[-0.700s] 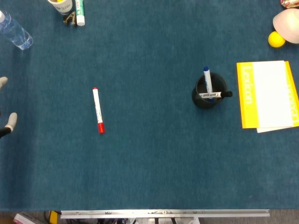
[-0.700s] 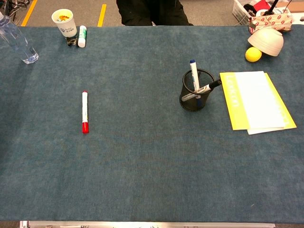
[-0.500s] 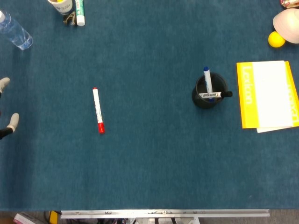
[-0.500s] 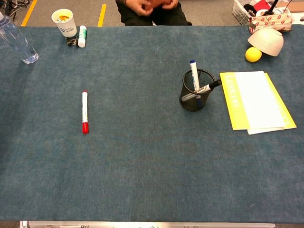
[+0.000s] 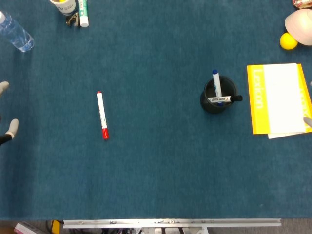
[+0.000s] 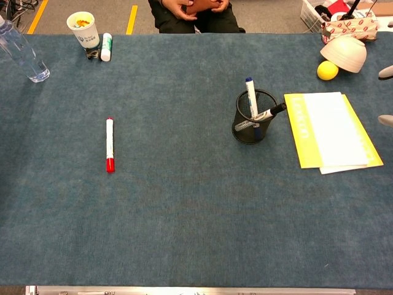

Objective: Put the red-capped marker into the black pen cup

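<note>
The red-capped marker (image 5: 102, 115) lies flat on the blue table cloth, left of centre, red cap toward me; the chest view shows the marker (image 6: 110, 145) too. The black mesh pen cup (image 5: 218, 101) stands upright right of centre and holds a blue-capped and a black-capped marker. In the chest view the cup (image 6: 250, 126) sits just left of a yellow notebook. Only fingertips of my left hand (image 5: 10, 128) show at the left edge, spread apart, holding nothing, well left of the marker. Fingertips of my right hand (image 6: 386, 120) peek in at the right edge, apart and empty.
A water bottle (image 5: 15, 33) stands at the far left. A paper cup (image 6: 82, 29) and a green-and-white glue stick sit at the back left. The yellow notebook (image 6: 331, 129), a yellow ball (image 6: 327, 70) and an upturned bowl (image 6: 344, 52) occupy the right. A person (image 6: 195, 11) sits opposite.
Fingertips of my right hand have come into view at the right edge. The left hand has hardly moved. The marker and cup have stayed put.
</note>
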{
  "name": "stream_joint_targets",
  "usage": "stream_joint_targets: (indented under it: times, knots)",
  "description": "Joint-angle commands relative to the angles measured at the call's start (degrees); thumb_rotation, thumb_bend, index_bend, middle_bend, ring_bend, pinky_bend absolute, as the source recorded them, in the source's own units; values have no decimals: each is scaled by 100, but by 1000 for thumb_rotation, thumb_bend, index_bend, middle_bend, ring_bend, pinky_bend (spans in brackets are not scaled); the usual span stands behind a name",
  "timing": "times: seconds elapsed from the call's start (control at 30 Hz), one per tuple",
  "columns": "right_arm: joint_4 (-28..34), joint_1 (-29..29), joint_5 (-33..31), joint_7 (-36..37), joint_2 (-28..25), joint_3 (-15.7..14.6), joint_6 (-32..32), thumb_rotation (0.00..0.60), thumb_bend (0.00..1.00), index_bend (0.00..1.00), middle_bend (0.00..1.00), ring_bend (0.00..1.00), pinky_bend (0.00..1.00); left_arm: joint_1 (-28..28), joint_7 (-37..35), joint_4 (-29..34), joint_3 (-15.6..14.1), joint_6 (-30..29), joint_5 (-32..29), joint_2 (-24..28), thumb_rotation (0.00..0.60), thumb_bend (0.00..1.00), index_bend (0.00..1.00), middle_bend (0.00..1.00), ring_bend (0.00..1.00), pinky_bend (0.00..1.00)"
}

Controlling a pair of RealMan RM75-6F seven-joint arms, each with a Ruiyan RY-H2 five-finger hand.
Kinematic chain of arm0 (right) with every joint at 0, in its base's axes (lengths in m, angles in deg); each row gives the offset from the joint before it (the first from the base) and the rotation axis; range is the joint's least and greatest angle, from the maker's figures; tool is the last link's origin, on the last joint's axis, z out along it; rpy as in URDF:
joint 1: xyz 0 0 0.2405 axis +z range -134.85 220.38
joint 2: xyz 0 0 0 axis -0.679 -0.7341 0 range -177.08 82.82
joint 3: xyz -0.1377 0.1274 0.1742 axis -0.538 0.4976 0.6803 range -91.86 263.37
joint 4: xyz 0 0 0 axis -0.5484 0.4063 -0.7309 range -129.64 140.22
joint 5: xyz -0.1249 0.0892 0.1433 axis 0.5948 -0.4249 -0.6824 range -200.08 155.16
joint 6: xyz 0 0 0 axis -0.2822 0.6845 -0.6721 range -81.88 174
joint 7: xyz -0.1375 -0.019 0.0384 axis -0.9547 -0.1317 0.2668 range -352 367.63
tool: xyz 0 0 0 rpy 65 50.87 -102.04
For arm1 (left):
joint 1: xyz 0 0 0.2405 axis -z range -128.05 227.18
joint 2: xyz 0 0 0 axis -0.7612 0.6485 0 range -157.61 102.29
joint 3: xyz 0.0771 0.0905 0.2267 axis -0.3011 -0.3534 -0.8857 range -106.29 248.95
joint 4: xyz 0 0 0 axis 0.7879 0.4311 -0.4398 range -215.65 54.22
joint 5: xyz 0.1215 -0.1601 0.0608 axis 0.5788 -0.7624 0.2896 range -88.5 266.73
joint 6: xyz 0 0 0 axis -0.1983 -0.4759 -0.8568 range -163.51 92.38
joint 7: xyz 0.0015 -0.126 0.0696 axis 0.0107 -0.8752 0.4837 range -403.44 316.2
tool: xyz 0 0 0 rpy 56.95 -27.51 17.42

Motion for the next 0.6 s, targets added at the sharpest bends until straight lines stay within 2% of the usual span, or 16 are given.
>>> stream_joint_targets:
  times: [0.03,0.23,0.5,0.6]
  knots:
    - [-194,178,-62,431,241,33,297,600,97,320,287,88,62,-19,-11,10,-2,-21,-6,20,600,291,156,66,43,0]
    - [-494,363,-48,1040,623,72,574,600,9,320,287,88,64,-62,-46,43,-13,-64,2,67,600,291,156,67,43,0]
    - [-1003,624,-132,1183,1134,155,862,598,0,321,287,88,61,-96,-100,61,-12,-92,8,104,600,291,156,66,43,0]
    - [-1178,713,18,1441,1301,123,921,536,0,321,287,87,62,-104,-102,81,-21,-88,10,118,600,291,156,67,44,0]
